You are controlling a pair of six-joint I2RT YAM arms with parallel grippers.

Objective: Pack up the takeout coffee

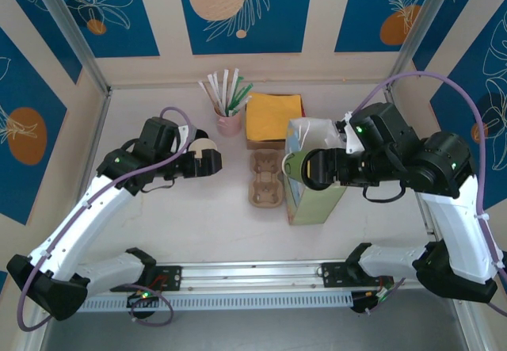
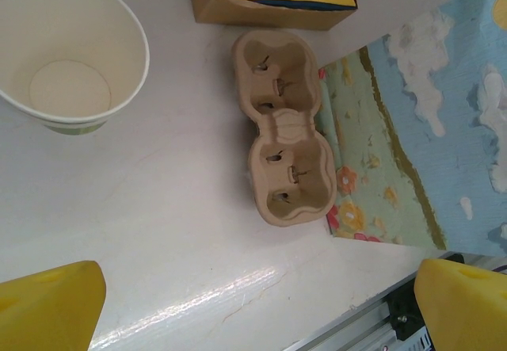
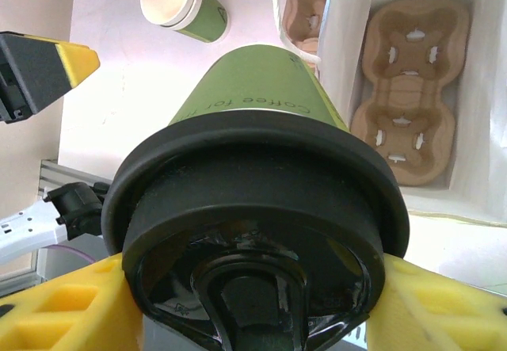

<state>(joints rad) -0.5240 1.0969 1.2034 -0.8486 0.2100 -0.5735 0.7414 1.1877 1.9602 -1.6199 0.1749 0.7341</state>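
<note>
The left arm's fingers point(image 1: 214, 162) stood open, their yellow pads point(image 2: 49, 303) wide apart with nothing between them, hanging over bare surface point(image 2: 174, 232). Just beside them sat a lidless green cup point(image 2: 73, 50), upright, its white inside showing. Behind it, toward the back wall, a pink cup of straws point(image 1: 230, 119) stood next to a cardboard box point(image 1: 255, 141) topped with yellow napkins point(image 1: 272, 115). In front of that box a cardboard cup carrier point(image 1: 267, 179) lay flat on the surface, its pockets unfilled, close against the left side of a green paper bag point(image 1: 318, 198). The bag stood upright with its white-lined mouth open, and in the right wrist view a second carrier point(image 3: 410, 89) lay flat at its bottom.

The takeout coffee point(image 3: 255, 208) was off the surface, gripped by the right arm's fingers point(image 1: 304, 169): the yellow pads pressed on either side of its black lid point(image 3: 238, 177), which faced the wrist camera, while the olive-green body point(image 3: 257, 85) pointed away. From above, the cup hung at the left edge of the bag's mouth, over the bag itself, only its base reaching past that edge.
</note>
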